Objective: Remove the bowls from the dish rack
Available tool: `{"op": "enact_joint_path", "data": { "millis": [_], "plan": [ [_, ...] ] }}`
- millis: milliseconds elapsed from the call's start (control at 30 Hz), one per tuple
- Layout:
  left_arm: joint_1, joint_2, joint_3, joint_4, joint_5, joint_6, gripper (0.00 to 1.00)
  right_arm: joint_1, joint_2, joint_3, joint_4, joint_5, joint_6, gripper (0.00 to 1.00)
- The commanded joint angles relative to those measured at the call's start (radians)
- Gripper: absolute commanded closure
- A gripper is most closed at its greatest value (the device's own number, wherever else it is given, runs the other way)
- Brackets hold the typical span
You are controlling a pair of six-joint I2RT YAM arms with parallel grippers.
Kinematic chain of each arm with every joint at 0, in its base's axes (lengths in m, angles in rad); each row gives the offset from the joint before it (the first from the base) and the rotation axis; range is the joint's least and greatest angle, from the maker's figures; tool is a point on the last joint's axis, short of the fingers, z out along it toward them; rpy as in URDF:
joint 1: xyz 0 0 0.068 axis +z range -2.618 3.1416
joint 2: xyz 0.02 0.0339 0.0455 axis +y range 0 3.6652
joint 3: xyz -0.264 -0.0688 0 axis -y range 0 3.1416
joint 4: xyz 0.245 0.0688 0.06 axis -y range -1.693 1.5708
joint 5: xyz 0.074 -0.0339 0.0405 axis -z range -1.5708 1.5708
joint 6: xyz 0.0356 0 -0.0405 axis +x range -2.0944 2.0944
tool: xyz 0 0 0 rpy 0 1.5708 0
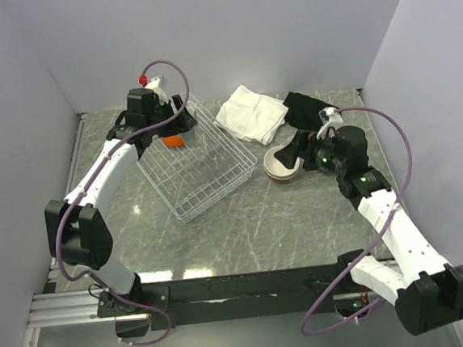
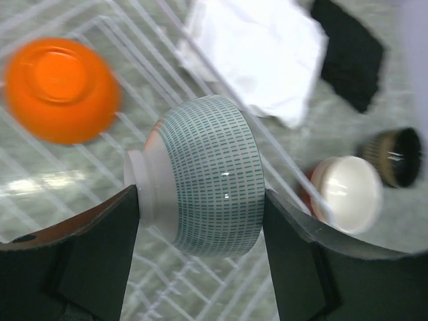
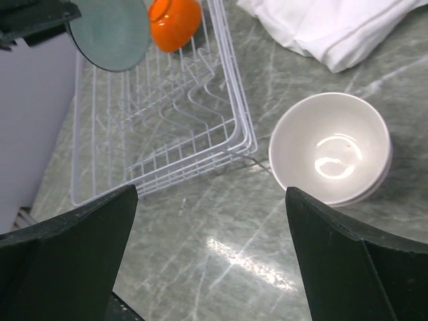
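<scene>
My left gripper (image 2: 200, 208) is shut on a pale blue-green bowl (image 2: 208, 175), holding it on its side by foot and rim above the white wire dish rack (image 2: 144, 40). An orange bowl (image 2: 60, 87) lies upside down in the rack's far corner, also seen from above (image 1: 173, 140). A stack of bowls with a cream inside on top (image 3: 331, 147) stands on the table right of the rack (image 1: 207, 171). A dark brown bowl (image 2: 394, 157) sits beside that stack. My right gripper (image 3: 210, 200) is open and empty, above the table just near the stack (image 1: 282, 167).
A folded white cloth (image 1: 251, 113) and a black cloth (image 1: 307, 108) lie at the back right, behind the stacked bowls. The enclosure's walls stand close on the left, back and right. The green marble table (image 1: 261, 228) stretches in front of the rack.
</scene>
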Motion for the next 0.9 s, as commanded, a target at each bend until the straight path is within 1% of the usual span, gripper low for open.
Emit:
{"op": "enact_joint_path", "data": {
  "millis": [0,33,67,133,200,267,367,600,800,867],
  "plan": [
    [-0.004,-0.111,-0.087,0.266,0.274,-0.176,0.98,0.003,0.03,0.052,0.096,-0.093,0.076,0.0],
    [-0.004,-0.117,-0.105,0.333,0.306,-0.224,0.99,0.003,0.042,0.05,0.106,-0.114,0.097,0.0],
    [-0.005,-0.125,-0.121,0.348,0.361,-0.249,0.99,0.006,0.049,0.05,0.115,-0.125,0.108,0.0],
    [-0.007,-0.134,-0.175,0.467,0.41,-0.332,0.99,0.008,0.067,0.05,0.141,-0.14,0.137,0.01],
    [-0.013,-0.146,-0.236,0.544,0.469,-0.387,0.99,0.009,0.079,0.049,0.17,-0.162,0.159,0.01],
    [-0.027,-0.157,-0.269,0.622,0.489,-0.441,0.99,0.015,0.101,0.047,0.187,-0.174,0.194,0.02],
    [-0.057,-0.16,-0.307,0.68,0.498,-0.473,0.99,0.026,0.133,0.044,0.207,-0.185,0.235,0.04],
    [-0.123,-0.156,-0.379,0.823,0.516,-0.562,0.99,0.048,0.214,0.032,0.322,-0.215,0.332,0.12],
    [-0.178,-0.142,-0.392,0.855,0.509,-0.579,0.99,0.063,0.286,0.049,0.377,-0.242,0.389,0.21],
    [-0.197,-0.137,-0.396,0.865,0.503,-0.582,0.99,0.068,0.314,0.059,0.388,-0.254,0.407,0.26]
  ]
}}
